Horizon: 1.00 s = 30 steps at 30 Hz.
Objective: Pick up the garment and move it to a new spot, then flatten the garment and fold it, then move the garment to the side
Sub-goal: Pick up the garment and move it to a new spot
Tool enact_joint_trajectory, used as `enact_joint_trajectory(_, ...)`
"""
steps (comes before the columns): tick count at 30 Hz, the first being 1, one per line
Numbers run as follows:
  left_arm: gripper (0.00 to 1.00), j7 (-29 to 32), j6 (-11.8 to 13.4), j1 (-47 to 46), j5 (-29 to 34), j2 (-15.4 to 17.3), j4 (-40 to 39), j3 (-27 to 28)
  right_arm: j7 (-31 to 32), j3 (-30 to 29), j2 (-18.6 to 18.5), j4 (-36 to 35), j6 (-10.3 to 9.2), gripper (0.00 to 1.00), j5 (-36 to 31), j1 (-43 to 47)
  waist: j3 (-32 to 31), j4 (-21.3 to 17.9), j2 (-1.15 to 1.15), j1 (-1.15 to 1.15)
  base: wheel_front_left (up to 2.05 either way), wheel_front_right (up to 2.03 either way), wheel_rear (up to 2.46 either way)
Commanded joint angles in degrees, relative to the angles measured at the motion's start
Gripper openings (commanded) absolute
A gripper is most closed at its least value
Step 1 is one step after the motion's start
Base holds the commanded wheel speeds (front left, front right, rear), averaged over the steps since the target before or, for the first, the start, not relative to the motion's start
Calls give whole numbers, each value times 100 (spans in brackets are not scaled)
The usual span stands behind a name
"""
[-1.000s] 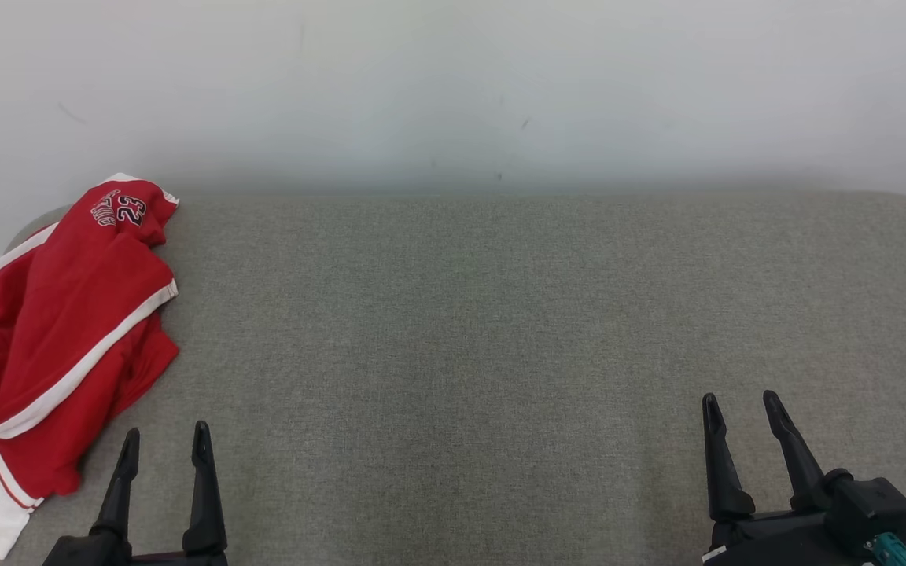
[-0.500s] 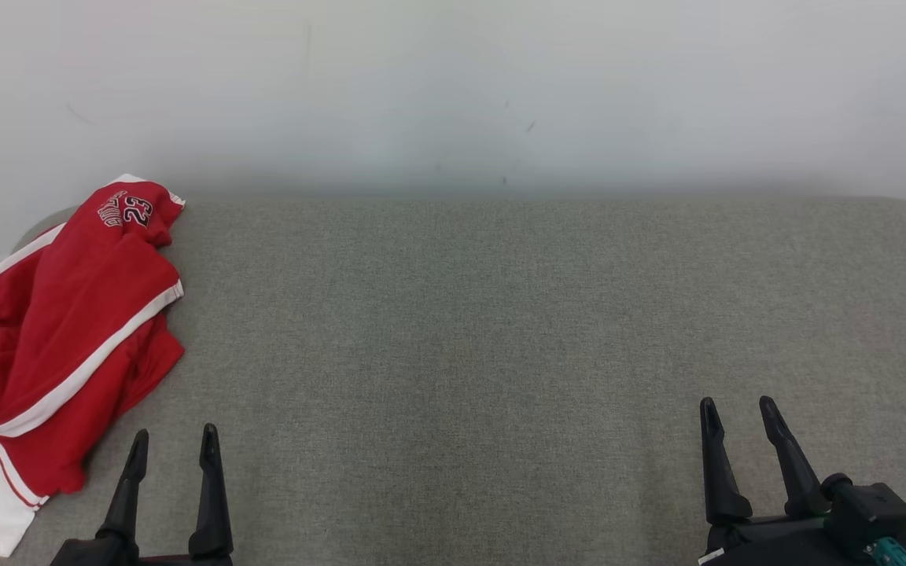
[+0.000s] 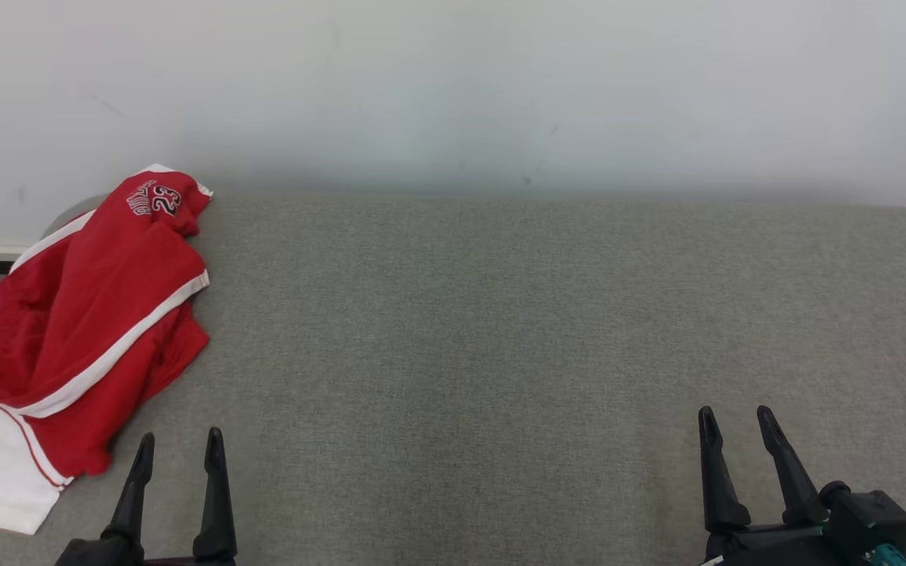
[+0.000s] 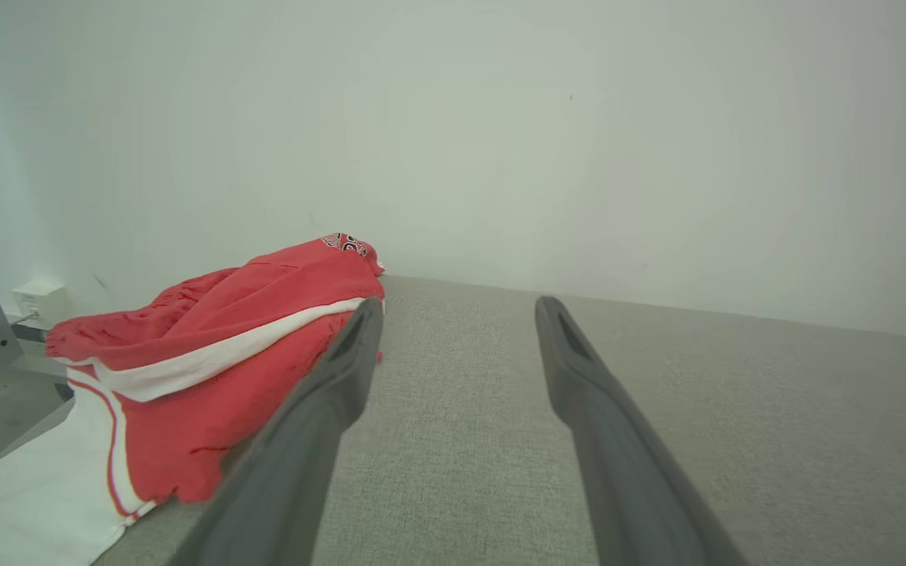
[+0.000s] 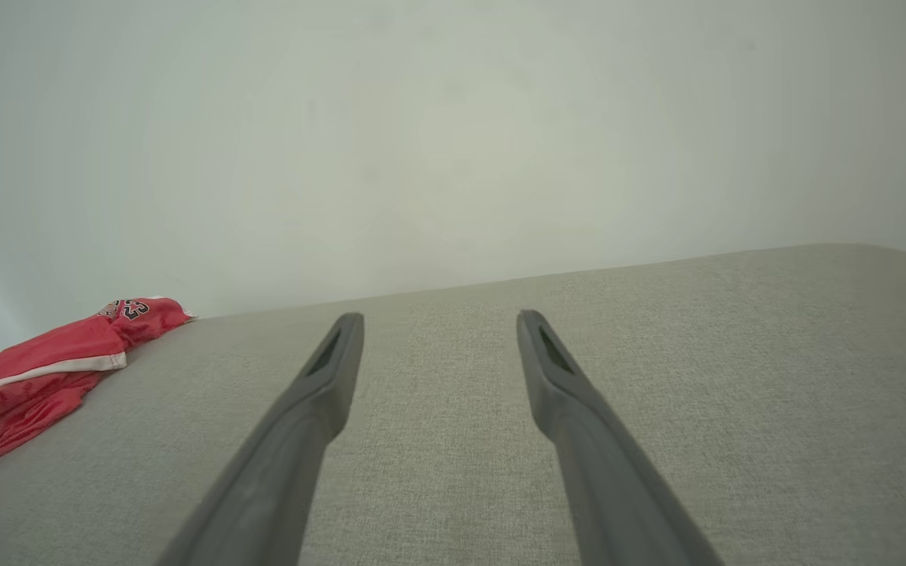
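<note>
Grey felt tabletop: crumpled red sports garment heaped at left edge. Left gripper, right gripper held wide open, empty, at front edge, seemingly readied for pickup.

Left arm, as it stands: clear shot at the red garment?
Probably yes. The left tool is open and empty, just beside the garment, whose near edge lies close by, with bare table between them and nothing in the way.

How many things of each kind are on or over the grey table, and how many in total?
Garment: 1, the red and white garment, crumpled at the left end of the table.
Grippers: 2, the left gripper and the right gripper, jaws open.
Total: 3
</note>
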Motion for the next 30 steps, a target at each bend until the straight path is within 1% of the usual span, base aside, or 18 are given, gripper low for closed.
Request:
enact_joint_trajectory(1, 100, -18, -28, -50, 10, -3, 37, -2, -5, 5, -18, -4, -10, 100, 36, 4, 31, 211, 0, 0, 0, 0, 0)
enact_joint_trajectory(5, 100, -18, -7, -65, 60, -2, 106, 45, -5, 42, -15, 30, -10, 100, 55, 31, 39, 554, 0, 0, 0, 0, 0)
enact_joint_trajectory(6, 100, -18, -7, -65, 60, -2, 106, 45, -5, 42, -15, 30, -10, 100, 55, 31, 39, 554, 0, 0, 0, 0, 0)
enact_joint_trajectory(17, 100, -17, 90, 29, 187, -3, 261, 177, -5, 153, -29, 123, -10, 100, 54, 69, -2, 1705, 0, 0, 0, 0, 0)
enact_joint_trajectory(24, 100, -18, 170, 135, 237, -4, 278, 196, -5, 231, -26, 157, -10, 100, 88, 90, -7, 2324, 0, 0, 0, 0, 0)
enact_joint_trajectory(30, 100, -18, 316, 227, 121, -5, 111, 365, -5, 515, -123, 258, -11, 100, 96, -188, 189, 2506, 0, 0, 0, 0, 0)
